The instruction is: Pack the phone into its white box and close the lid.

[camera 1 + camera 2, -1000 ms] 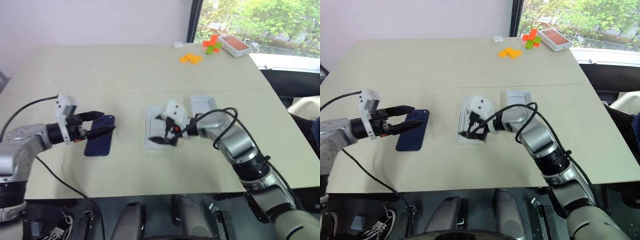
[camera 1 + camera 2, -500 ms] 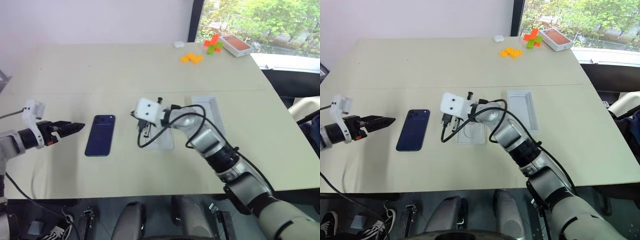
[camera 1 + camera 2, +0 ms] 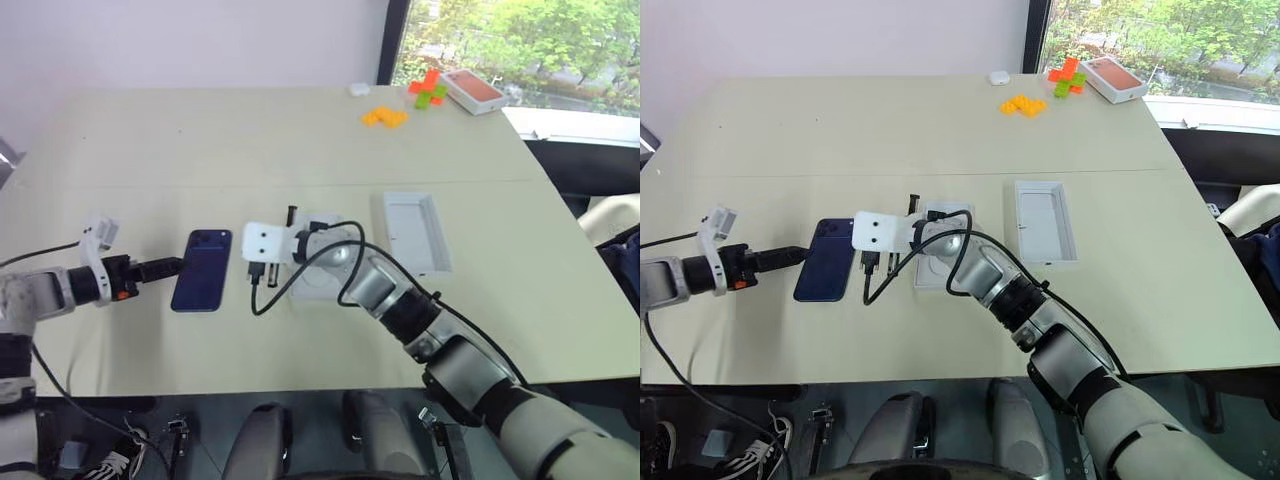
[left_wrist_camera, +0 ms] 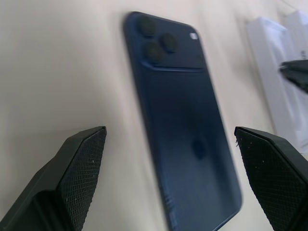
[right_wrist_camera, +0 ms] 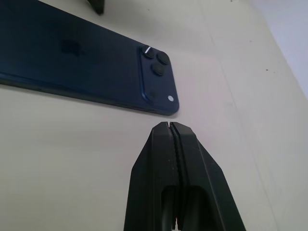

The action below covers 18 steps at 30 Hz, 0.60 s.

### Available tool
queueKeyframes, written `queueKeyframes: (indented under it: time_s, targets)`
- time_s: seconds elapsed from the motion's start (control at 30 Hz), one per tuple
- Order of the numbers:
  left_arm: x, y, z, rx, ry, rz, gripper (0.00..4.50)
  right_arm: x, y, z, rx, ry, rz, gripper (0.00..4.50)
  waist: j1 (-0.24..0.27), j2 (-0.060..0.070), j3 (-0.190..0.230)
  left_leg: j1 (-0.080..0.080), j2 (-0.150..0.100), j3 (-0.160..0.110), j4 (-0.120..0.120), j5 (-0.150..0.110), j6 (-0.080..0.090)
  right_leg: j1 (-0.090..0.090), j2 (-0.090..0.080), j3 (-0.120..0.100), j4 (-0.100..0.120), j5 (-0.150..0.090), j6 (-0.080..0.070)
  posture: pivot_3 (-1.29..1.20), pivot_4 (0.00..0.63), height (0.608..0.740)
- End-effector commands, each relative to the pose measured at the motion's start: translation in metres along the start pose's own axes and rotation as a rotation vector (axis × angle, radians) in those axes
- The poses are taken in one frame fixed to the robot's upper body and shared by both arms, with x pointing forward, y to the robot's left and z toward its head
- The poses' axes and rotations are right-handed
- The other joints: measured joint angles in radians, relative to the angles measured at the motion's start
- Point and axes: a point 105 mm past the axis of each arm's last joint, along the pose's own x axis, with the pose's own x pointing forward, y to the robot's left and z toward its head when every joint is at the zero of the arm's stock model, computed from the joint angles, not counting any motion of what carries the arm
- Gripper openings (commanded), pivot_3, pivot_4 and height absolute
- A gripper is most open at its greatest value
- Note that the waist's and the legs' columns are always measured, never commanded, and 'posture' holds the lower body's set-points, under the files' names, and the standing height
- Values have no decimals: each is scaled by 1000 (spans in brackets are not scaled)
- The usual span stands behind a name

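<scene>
**Both arms close on the phone; pickup not yet made**

The phone point(image 3: 201, 270) lies flat, back up, on the tabletop point(image 3: 200, 150), with nothing holding it. The left end effector point(image 4: 171, 180) faces it from its outer long side, fingers spread wide with the phone lying in the gap ahead of them. The right end effector point(image 5: 172, 144) sits just beside the phone's other long side near the camera corner, fingers pressed together and empty.

The step in hand looks to be getting the phone off the tabletop. A flat, glossy slab offers little to grip from above, so the shut right fingers probably serve to brace or nudge one edge while the left ones take the other.

The box point(image 3: 413, 232) waits open, just right of the phone, under the right arm. The lid lies farther right.
</scene>
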Motion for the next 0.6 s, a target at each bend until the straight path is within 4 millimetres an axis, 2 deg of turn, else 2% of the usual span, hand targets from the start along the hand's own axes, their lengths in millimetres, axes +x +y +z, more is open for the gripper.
queueKeyframes:
  time_s: [0.03,0.2,0.37,0.6]
  targets:
    - [18,-15,-12,-54,55,-88,4500,-2,2,2,-25,-8,16,46,2,0,0,0,0,0,0,0,0,1,0,0,0,0,0,0,150,740]
    - [31,-19,-24,-52,103,-104,4500,-2,18,-8,-70,34,90,46,1,0,0,1,-1,0,0,0,0,2,-1,0,0,0,0,0,150,740]
    - [40,-28,-24,-61,106,-149,4500,-3,34,-28,-117,129,161,46,6,1,-1,2,-2,-1,0,0,0,3,-1,0,0,0,0,0,150,740]
    - [43,-42,-36,-74,161,-199,4500,-1,32,-26,-126,151,168,46,3,1,-1,3,-2,-2,0,0,0,5,-1,-1,-1,0,0,0,150,740]
